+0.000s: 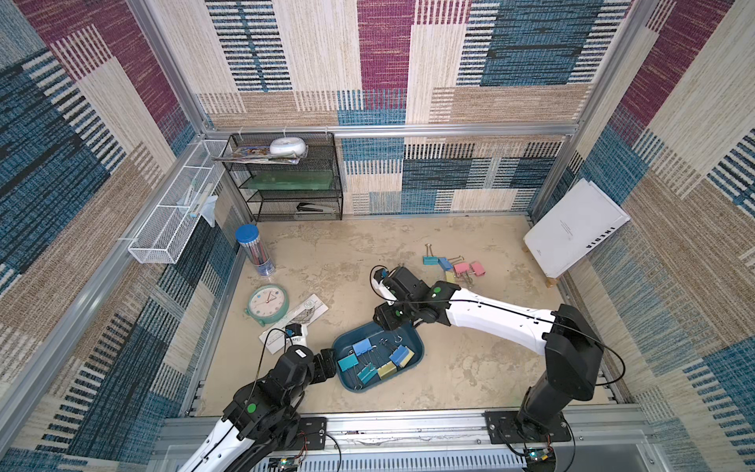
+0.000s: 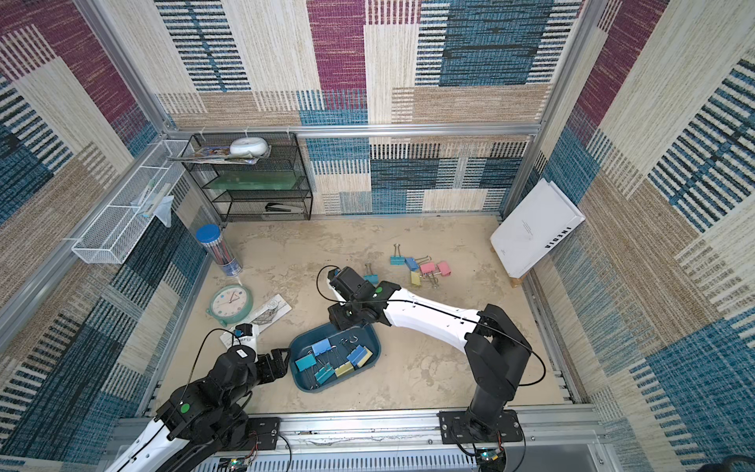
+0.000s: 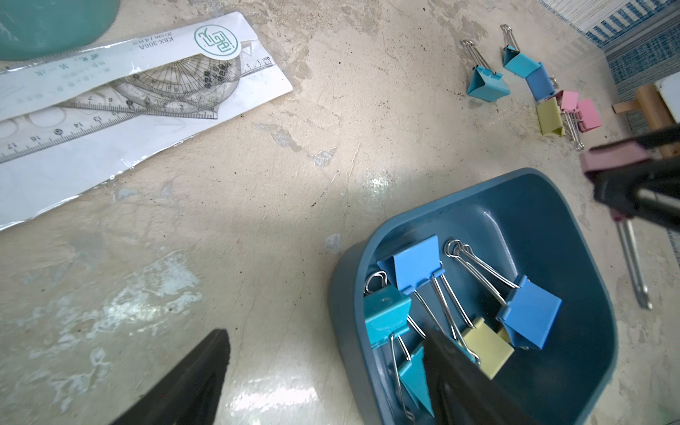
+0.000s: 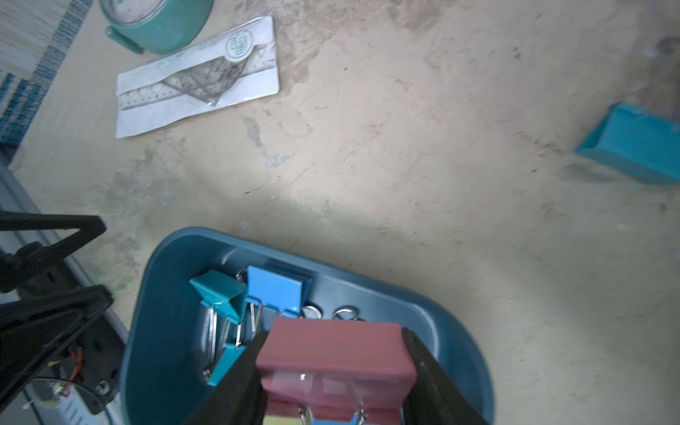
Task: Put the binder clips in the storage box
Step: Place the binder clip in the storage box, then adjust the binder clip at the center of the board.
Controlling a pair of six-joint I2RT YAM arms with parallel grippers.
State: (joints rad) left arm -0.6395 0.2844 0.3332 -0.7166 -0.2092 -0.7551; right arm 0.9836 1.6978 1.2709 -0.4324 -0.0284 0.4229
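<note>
Gripping one pink clip (image 4: 336,362), right gripper (image 4: 335,340) hangs over storage box (image 4: 165,294); six clips (image 3: 417,263) inside, six outside; left gripper (image 3: 323,333) wide.

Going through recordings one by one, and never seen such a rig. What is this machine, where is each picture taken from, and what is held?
Two robot arms stand at a table, each ending in a two-finger gripper. Both top views look down from overhead; the other two pictures come from cameras on the wrists. The right gripper is shut on a pink binder clip above the far end of the storage box, which holds about six clips. The left gripper is open and empty at the box's edge. Six loose clips, a clock and a ruler packet lie on the table.
</note>
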